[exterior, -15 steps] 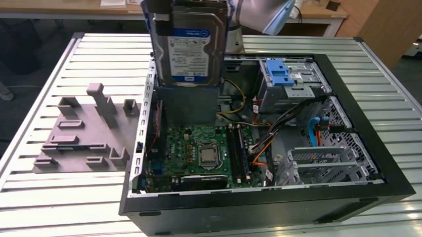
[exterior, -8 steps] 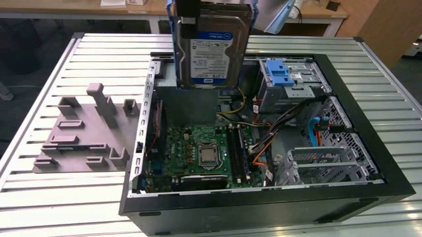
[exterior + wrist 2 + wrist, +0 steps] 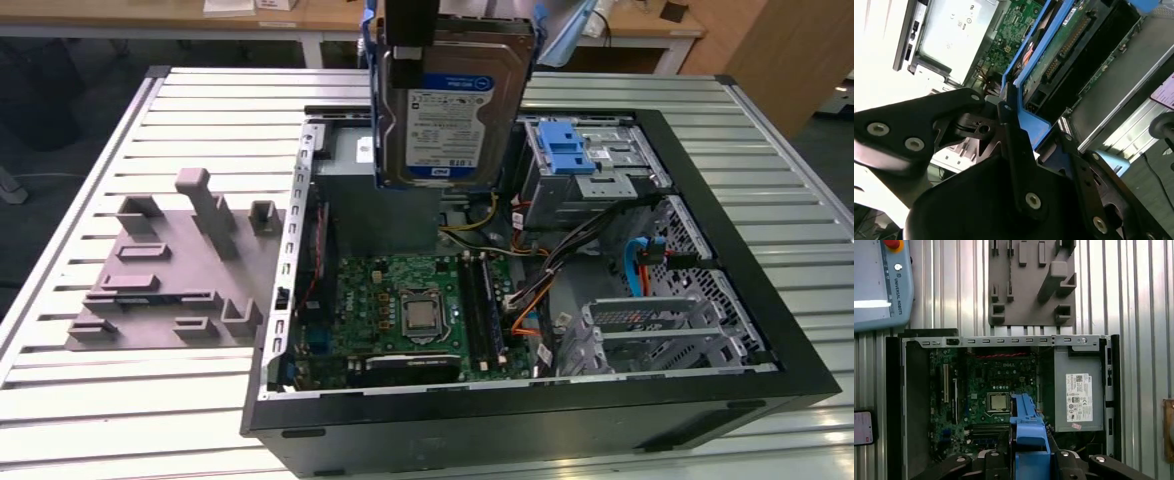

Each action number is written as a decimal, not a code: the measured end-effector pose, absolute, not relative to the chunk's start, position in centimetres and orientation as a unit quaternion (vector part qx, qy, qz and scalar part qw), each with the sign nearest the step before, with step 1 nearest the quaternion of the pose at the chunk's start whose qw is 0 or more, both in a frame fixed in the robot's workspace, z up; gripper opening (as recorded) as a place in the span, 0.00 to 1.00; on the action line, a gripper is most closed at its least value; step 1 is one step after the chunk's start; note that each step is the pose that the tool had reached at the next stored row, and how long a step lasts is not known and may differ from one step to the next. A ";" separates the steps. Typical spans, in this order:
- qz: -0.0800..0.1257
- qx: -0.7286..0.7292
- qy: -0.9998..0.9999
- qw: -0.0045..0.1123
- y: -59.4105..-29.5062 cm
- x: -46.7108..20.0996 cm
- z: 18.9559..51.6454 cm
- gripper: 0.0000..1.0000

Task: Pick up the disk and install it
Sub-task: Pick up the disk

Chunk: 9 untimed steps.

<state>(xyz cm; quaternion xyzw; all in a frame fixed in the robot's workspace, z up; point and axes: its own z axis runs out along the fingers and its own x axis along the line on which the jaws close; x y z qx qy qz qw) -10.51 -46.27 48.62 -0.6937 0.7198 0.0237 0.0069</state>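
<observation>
The disk [image 3: 447, 100], a silver drive with a white-and-blue label in a blue carrier, hangs on edge above the back of the open computer case [image 3: 747, 240]. My gripper [image 3: 427, 30] is shut on its upper end, one black finger lying over the label side. In the second wrist view the black fingers [image 3: 1010, 130] clamp the blue carrier, and the disk's circuit-board side [image 3: 1074, 45] runs away from them. In the first wrist view the carrier [image 3: 1026, 422] sticks out from the gripper [image 3: 1029, 460] over the motherboard [image 3: 994, 390].
The case lies open on a slatted metal table [image 3: 80, 400]. Inside are a grey power supply [image 3: 1077, 390] and a drive bay with a blue latch [image 3: 574, 150]. A grey fixture block [image 3: 167, 265] sits beside the case. A teach pendant [image 3: 879, 280] and a phone [image 3: 863, 427] lie nearby.
</observation>
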 end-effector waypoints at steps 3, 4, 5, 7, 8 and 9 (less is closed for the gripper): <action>0.024 -0.694 0.720 0.007 -46.7 -10.1 48.4 0.36; 0.024 -0.694 0.720 0.007 -46.7 -9.8 48.3 0.36; 0.024 -0.694 0.720 0.007 -46.8 -9.5 48.2 0.36; 0.024 -0.694 0.720 0.007 -46.9 -8.9 48.1 0.36; 0.024 -0.694 0.720 0.007 -46.9 -8.8 48.1 0.36; 0.024 -0.694 0.720 0.007 -46.9 -8.8 48.1 0.36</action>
